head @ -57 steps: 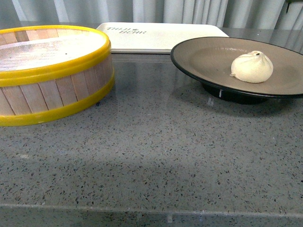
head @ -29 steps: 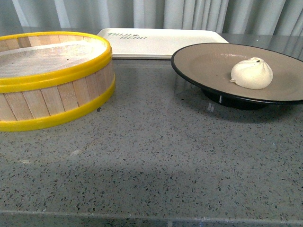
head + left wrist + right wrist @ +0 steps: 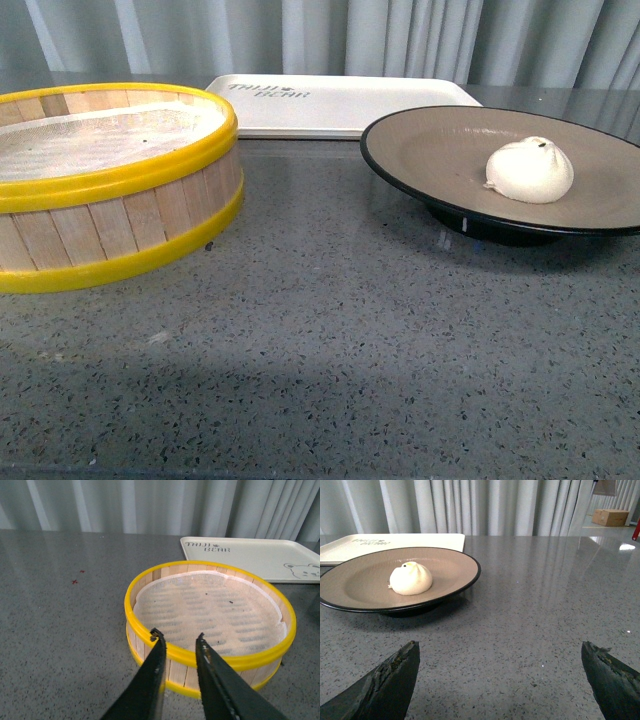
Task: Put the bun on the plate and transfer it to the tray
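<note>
The white pleated bun (image 3: 530,170) lies on the tan plate (image 3: 440,140) with the black rim, at the right of the front view. The cream tray (image 3: 350,100) with dark lettering lies flat behind, between plate and basket. No gripper shows in the front view. In the right wrist view my right gripper (image 3: 500,652) is open and empty over bare counter, short of the plate (image 3: 455,567) with the bun (image 3: 411,578). In the left wrist view my left gripper (image 3: 178,636) is partly open and empty, its tips at the near rim of the steamer basket; the tray (image 3: 260,557) lies beyond.
A yellow-rimmed wooden steamer basket (image 3: 110,180) with a white liner, nothing in it, stands at the left (image 3: 210,610). The grey speckled counter (image 3: 330,340) runs to the front edge. Grey curtains hang behind. A cardboard box (image 3: 611,516) sits far off.
The basket, tray and plate sit lower in the front view than before, so the view has shifted. The bun stays on the plate.
</note>
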Available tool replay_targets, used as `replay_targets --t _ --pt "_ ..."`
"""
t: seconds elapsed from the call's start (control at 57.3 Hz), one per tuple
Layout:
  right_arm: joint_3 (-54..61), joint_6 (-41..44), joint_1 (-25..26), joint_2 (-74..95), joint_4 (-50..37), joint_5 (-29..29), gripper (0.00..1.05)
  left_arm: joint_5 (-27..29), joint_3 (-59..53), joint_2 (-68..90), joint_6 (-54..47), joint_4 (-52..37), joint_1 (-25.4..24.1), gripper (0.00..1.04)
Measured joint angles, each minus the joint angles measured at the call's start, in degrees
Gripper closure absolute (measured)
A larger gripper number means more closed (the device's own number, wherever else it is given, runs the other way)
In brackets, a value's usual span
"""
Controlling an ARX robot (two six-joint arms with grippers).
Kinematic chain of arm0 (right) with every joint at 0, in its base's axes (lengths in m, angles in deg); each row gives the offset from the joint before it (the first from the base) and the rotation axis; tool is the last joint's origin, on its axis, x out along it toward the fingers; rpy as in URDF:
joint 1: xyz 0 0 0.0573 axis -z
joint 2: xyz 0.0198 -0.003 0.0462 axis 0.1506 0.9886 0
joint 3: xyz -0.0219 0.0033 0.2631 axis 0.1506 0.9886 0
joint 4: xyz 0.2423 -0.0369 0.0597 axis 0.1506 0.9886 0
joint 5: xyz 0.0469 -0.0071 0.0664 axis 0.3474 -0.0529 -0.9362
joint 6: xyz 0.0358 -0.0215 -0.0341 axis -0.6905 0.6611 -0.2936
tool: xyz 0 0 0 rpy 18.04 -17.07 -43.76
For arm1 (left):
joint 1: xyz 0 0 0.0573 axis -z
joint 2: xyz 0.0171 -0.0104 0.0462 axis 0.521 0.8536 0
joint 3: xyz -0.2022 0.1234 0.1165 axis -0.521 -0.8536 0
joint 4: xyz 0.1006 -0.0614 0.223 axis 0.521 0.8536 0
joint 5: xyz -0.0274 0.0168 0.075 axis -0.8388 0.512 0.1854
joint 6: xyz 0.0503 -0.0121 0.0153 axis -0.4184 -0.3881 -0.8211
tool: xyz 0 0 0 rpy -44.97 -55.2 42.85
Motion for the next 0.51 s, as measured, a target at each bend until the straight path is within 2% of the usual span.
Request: replay_targets --t 0.017,0.506 --pt "0.0 0.0 0.0 0.0 0.0 -0.02 0.08 0.02 -0.57 -0.48 0.22 -0.2 -0.02 1.01" --pt "0.0 0.0 0.0 0.0 0.0 -0.02 0.08 0.02 -9.75 -10.1 0.22 -0.28 -0.09 1.01"
